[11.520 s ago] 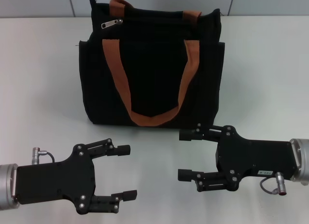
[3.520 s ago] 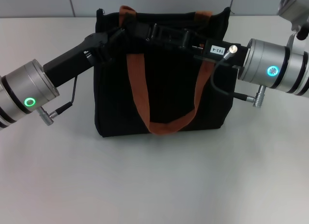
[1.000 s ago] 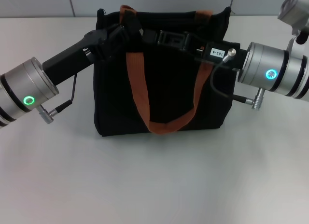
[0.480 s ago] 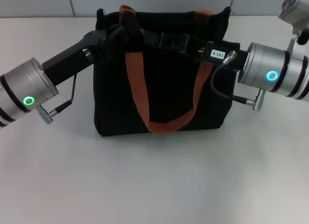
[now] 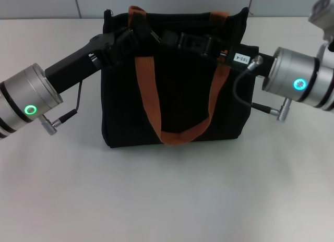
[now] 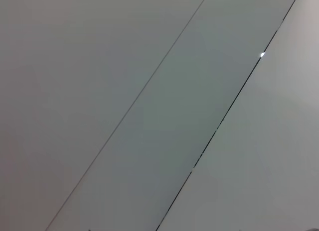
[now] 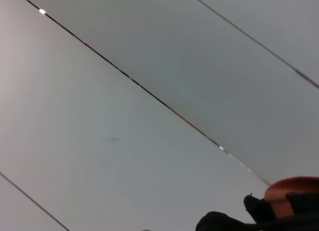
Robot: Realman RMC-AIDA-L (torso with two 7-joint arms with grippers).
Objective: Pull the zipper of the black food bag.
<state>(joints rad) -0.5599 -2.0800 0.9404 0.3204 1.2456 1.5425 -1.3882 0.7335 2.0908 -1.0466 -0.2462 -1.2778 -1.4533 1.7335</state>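
Both grippers sit at the top edge of the boxy black fabric food bag (image 5: 175, 91), black against black, so whether either set of fingers is apart, together or clamped on anything cannot be told. The left gripper (image 5: 136, 34) is at the bag's top left corner, beside the rear orange-brown webbing handle (image 5: 138, 11). The right gripper (image 5: 183, 41) lies along the top toward the middle, its body bearing a small white label (image 5: 241, 58). The small silver zipper pull is hidden. The bag stands upright on the pale grey table (image 5: 167, 195), its front orange-brown loop handle (image 5: 180, 132) hanging down the front panel.
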